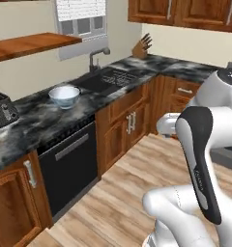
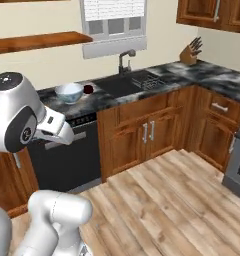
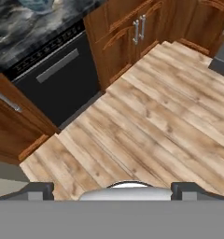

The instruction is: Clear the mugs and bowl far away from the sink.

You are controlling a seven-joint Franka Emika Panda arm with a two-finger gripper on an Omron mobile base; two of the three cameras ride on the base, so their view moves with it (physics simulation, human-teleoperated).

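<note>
Gripper [image 3: 112, 189] nearest, fingertips spread wide, holding nothing, hanging over wood floor [image 3: 156, 130] well short of counter [image 1: 36, 120]; risk: long reach still to make, arm could clip dishwasher [image 1: 69, 164] front or counter edge. Bowl [image 1: 65, 96] upright on counter just beside sink [image 1: 101, 82]; contents not discernible. Dark red mug [image 2: 88, 89] between bowl and sink; careless grasp could tip it. Second mug not made out. Sink interior dark, rack-like grid at right

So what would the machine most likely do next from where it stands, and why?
Probably roll closer to the marbled black-grey stone counter and raise its arm. The large white bowl and the small dark red mug sit beside the dark recessed sink, while the open, empty pincer hangs over the wooden floor, well short of them.
</note>
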